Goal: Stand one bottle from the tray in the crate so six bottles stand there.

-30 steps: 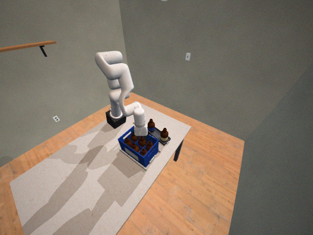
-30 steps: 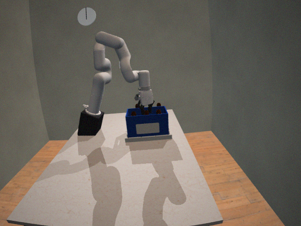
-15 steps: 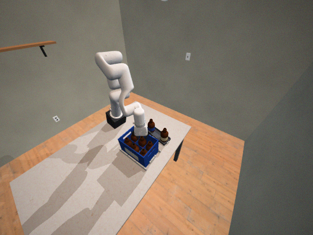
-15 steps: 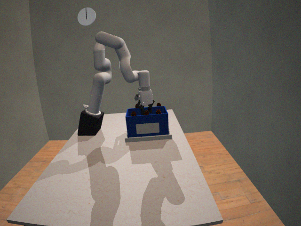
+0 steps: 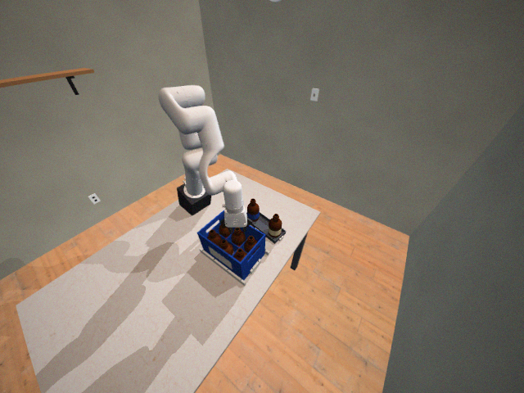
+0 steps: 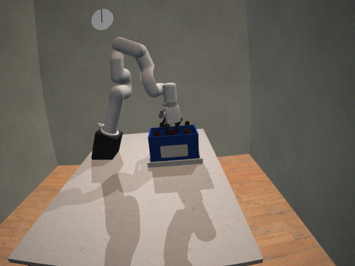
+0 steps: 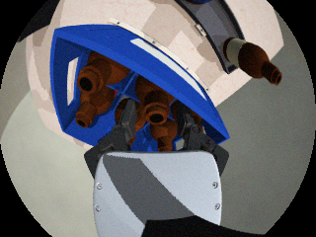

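Note:
The blue crate (image 5: 233, 246) stands on the table near its far right corner and holds several brown bottles, upright in its cells. My gripper (image 5: 234, 226) hangs straight down over the crate's back row. It also shows in the exterior view (image 6: 171, 128). In the wrist view my gripper (image 7: 156, 107) is open, with a finger on each side of the neck of a brown bottle (image 7: 156, 114) that stands in a cell. The fingers stand clear of the neck. The grey tray (image 5: 267, 229) lies behind the crate with two bottles upright on it (image 5: 253, 209) (image 5: 275, 224).
The crate rests on a pale base plate (image 6: 175, 162). The arm's black base (image 5: 193, 201) stands to the left of the crate. The table's right edge runs close beside the tray and the crate.

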`<move>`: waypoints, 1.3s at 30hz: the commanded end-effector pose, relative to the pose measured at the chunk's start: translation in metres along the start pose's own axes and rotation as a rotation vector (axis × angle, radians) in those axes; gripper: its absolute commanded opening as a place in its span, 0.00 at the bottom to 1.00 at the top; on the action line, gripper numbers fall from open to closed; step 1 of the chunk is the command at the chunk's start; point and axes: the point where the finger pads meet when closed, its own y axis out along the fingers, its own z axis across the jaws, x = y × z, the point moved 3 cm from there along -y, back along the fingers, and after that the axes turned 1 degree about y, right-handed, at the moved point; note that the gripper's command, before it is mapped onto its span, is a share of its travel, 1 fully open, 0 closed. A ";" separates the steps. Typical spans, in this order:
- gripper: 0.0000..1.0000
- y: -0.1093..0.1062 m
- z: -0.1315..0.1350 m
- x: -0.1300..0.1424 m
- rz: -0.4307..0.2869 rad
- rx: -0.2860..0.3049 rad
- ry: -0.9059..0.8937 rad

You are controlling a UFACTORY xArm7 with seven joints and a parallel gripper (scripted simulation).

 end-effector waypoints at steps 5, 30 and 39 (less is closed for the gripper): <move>0.65 -0.001 0.001 0.001 -0.002 0.002 0.000; 0.65 -0.014 0.001 0.001 -0.002 0.002 0.000; 0.65 -0.032 0.001 0.001 -0.002 0.002 0.000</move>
